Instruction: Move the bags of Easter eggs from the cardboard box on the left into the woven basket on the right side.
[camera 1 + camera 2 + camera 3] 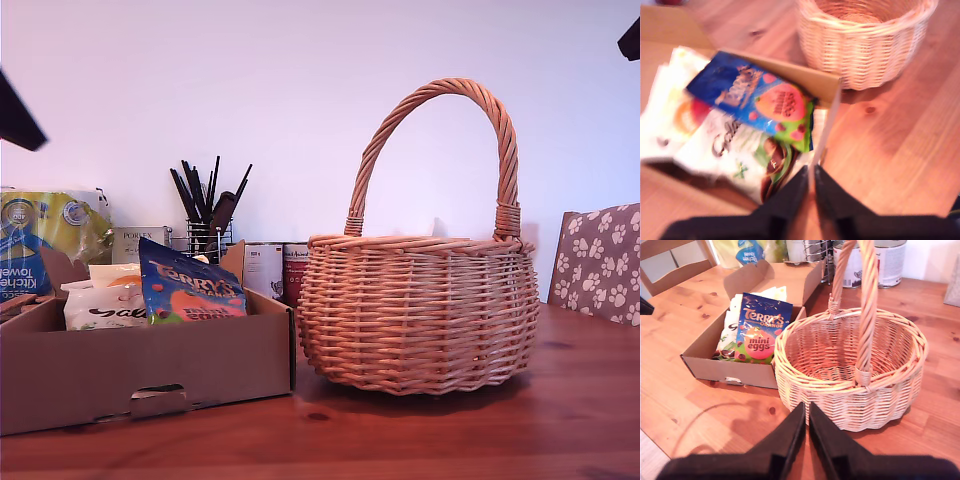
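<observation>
On our reddish knotty wooden table [450,430] before a pale wall, the bags of Easter eggs [757,329] sit in the cardboard box [730,371] beside the woven basket [850,365], my first gripper [811,182] and my second gripper [807,416] both pinched closed on nothing.

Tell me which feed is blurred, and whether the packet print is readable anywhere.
First wrist view: smeared throughout, blue packet lettering illegible, white bags washed out. Second wrist view: sharp, "Terry's Orange mini eggs" reads clearly; woven basket crisp. Exterior view: in focus, pale wall bright, no glare on the cardboard box.
</observation>
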You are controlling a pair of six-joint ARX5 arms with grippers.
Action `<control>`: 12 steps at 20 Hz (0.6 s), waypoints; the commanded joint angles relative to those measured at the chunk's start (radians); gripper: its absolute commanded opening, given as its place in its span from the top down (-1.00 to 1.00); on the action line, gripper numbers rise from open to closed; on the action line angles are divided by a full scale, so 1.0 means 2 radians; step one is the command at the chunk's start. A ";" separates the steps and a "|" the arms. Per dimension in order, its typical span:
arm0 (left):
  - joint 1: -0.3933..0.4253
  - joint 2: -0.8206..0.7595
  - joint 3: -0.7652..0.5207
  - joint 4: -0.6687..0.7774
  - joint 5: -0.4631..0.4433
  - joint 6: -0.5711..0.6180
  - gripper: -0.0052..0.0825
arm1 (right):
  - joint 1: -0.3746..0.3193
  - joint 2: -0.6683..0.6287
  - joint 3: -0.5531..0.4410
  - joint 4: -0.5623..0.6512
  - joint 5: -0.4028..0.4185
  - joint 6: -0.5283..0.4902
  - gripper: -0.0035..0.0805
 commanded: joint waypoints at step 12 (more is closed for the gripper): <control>0.010 0.209 0.010 0.226 -0.023 -0.013 -0.88 | 0.002 0.006 0.005 0.007 -0.001 -0.001 0.95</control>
